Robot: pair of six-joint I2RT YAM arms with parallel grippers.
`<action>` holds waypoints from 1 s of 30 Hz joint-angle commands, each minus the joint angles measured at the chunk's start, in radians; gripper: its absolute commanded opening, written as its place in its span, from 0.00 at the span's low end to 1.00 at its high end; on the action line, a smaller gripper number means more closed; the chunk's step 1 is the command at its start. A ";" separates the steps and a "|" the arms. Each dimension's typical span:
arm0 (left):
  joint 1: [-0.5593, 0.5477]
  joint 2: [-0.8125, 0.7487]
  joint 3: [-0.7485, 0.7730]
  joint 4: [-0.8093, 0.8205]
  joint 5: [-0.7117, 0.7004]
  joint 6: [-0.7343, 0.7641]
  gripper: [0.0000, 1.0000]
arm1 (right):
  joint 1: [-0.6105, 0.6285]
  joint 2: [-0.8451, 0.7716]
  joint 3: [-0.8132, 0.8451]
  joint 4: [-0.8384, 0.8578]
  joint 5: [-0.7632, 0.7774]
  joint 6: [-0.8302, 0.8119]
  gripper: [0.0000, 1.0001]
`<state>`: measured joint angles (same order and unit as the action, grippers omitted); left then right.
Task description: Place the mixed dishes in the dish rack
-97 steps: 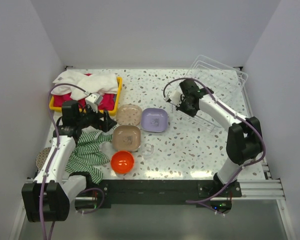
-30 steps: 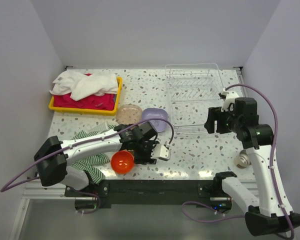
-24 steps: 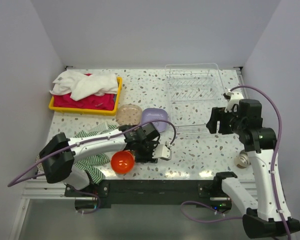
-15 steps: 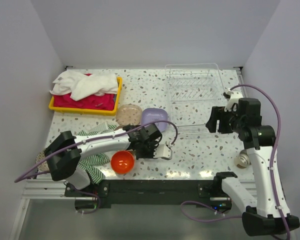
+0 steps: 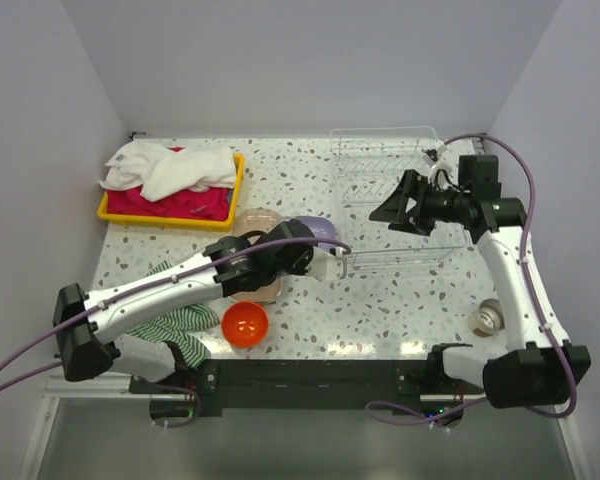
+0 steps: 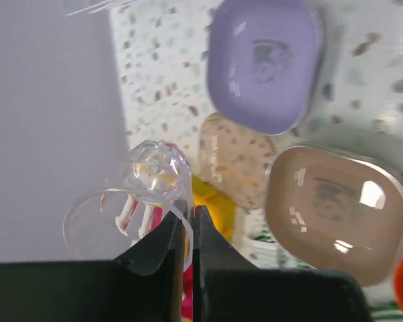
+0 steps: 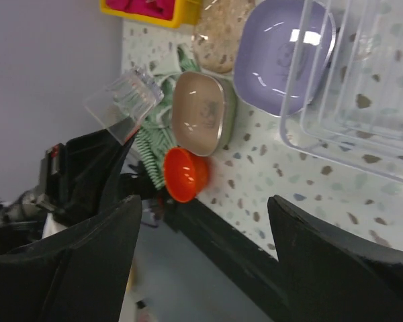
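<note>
A small clear glass point(image 6: 131, 201) hangs above the table, pinched by its rim in my shut left gripper point(image 6: 187, 231). In the top view that left gripper point(image 5: 330, 262) sits by the near-left corner of the wire dish rack point(image 5: 385, 195). Below it lie the lilac square plate point(image 6: 265, 64), a tan rounded-square plate point(image 6: 339, 211) and a speckled dish point(image 6: 235, 157). The orange bowl point(image 5: 245, 324) rests near the front edge. My right gripper point(image 5: 388, 205) hovers over the rack, jaws wide open and empty, facing the glass point(image 7: 124, 100).
A yellow tray of towels point(image 5: 170, 185) stands at the back left. A green striped cloth point(image 5: 175, 315) lies front left, under my left arm. A beige cup point(image 5: 488, 318) sits by the right arm's base, near the table's right edge.
My left gripper moved right, closed on the glass and lifted it. My right arm rose over the rack and opened wider.
</note>
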<state>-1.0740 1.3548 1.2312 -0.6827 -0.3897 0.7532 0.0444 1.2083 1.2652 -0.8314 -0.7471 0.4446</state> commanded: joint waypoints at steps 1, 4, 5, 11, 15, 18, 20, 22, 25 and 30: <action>-0.003 0.010 -0.111 0.345 -0.467 0.323 0.00 | -0.003 0.077 0.057 0.182 -0.225 0.305 0.80; -0.007 -0.002 -0.226 0.666 -0.538 0.560 0.00 | 0.005 0.131 0.088 0.213 -0.232 0.374 0.80; -0.012 -0.006 -0.266 0.906 -0.541 0.637 0.00 | 0.006 0.140 0.095 0.224 -0.232 0.393 0.80; -0.066 0.016 -0.604 1.644 -0.384 1.104 0.00 | 0.009 0.232 0.161 0.276 -0.228 0.467 0.80; -0.112 0.058 -0.633 1.672 -0.364 1.095 0.00 | 0.018 0.290 0.186 0.255 -0.227 0.451 0.80; -0.136 0.075 -0.651 1.729 -0.344 1.115 0.00 | 0.043 0.326 0.192 0.238 -0.218 0.436 0.80; -0.144 0.089 -0.621 1.681 -0.360 1.089 0.00 | 0.075 0.336 0.192 0.262 -0.230 0.433 0.80; -0.142 0.112 -0.608 1.689 -0.357 1.084 0.00 | 0.106 0.352 0.192 0.279 -0.238 0.440 0.80; -0.144 0.150 -0.582 1.697 -0.348 1.098 0.00 | 0.130 0.362 0.186 0.328 -0.255 0.488 0.80; -0.144 0.205 -0.529 1.690 -0.348 1.091 0.00 | 0.169 0.381 0.194 0.371 -0.276 0.523 0.79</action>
<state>-1.2137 1.5345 0.6380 0.9207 -0.7536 1.8286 0.1974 1.5818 1.4200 -0.5217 -0.9653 0.9089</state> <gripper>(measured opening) 0.084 0.796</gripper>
